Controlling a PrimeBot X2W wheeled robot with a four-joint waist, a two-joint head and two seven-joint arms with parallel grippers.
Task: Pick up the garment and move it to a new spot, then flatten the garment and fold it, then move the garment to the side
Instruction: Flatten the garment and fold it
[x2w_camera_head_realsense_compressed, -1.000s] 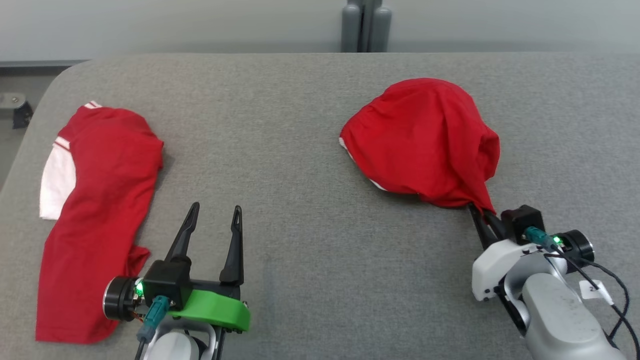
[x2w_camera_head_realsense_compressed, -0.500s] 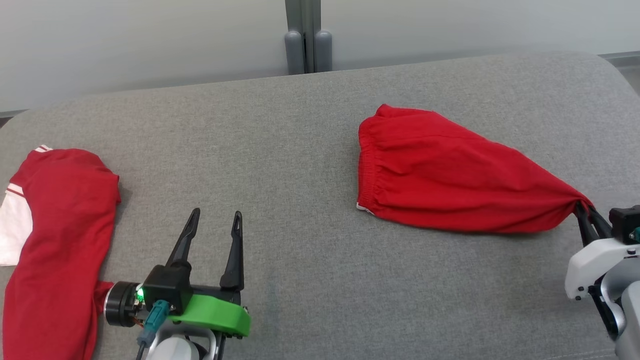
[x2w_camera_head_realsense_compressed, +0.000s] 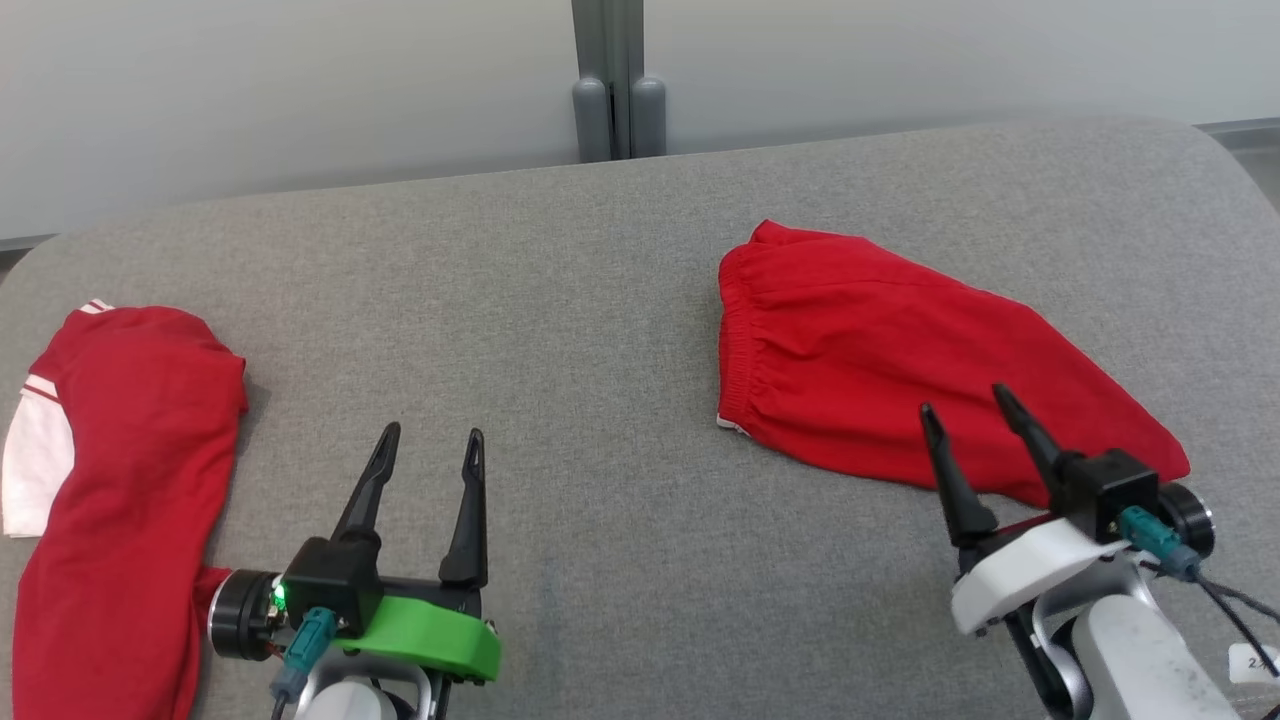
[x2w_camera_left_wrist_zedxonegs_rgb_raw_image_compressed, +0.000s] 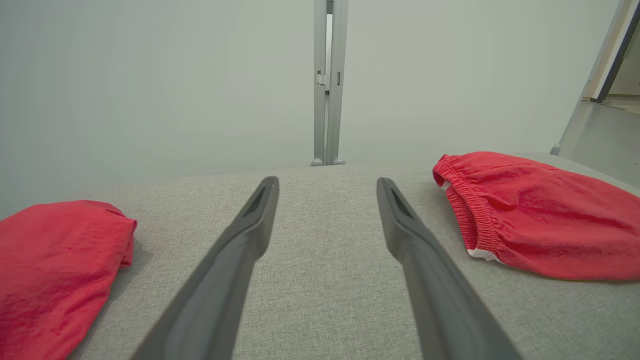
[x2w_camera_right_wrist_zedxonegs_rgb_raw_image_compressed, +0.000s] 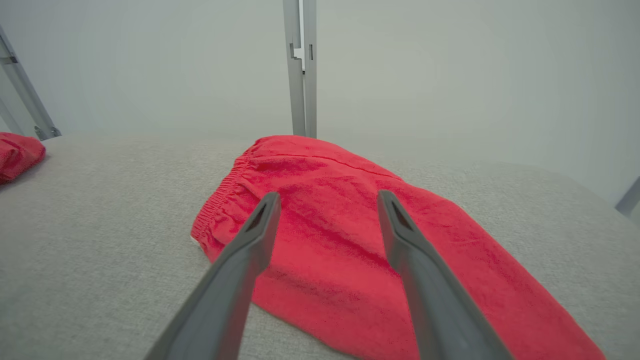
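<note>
The garment (x2w_camera_head_realsense_compressed: 880, 350) is a pair of red shorts with an elastic waistband, lying spread on the right half of the grey table (x2w_camera_head_realsense_compressed: 600, 330); its waistband faces left. My right gripper (x2w_camera_head_realsense_compressed: 962, 398) is open over the garment's near edge, with nothing between its fingers. From the right wrist, the garment (x2w_camera_right_wrist_zedxonegs_rgb_raw_image_compressed: 325, 225) lies just under and ahead of the spread right gripper (x2w_camera_right_wrist_zedxonegs_rgb_raw_image_compressed: 327, 195). My left gripper (x2w_camera_head_realsense_compressed: 434, 432) stands open over bare table at the lower left, well apart from the garment (x2w_camera_left_wrist_zedxonegs_rgb_raw_image_compressed: 540, 215). The left wrist view has the left gripper (x2w_camera_left_wrist_zedxonegs_rgb_raw_image_compressed: 327, 180) open and holding nothing.
A second red garment with white sleeves (x2w_camera_head_realsense_compressed: 130, 450) lies at the table's left edge, close to my left wrist. A grey post (x2w_camera_head_realsense_compressed: 610, 80) rises behind the table's far edge. The table's right corner is rounded.
My right gripper has let go of the garment's corner, opened, and moved left over its near edge. The garment went from bunched and pulled to lying flat. The camera also shifted.
</note>
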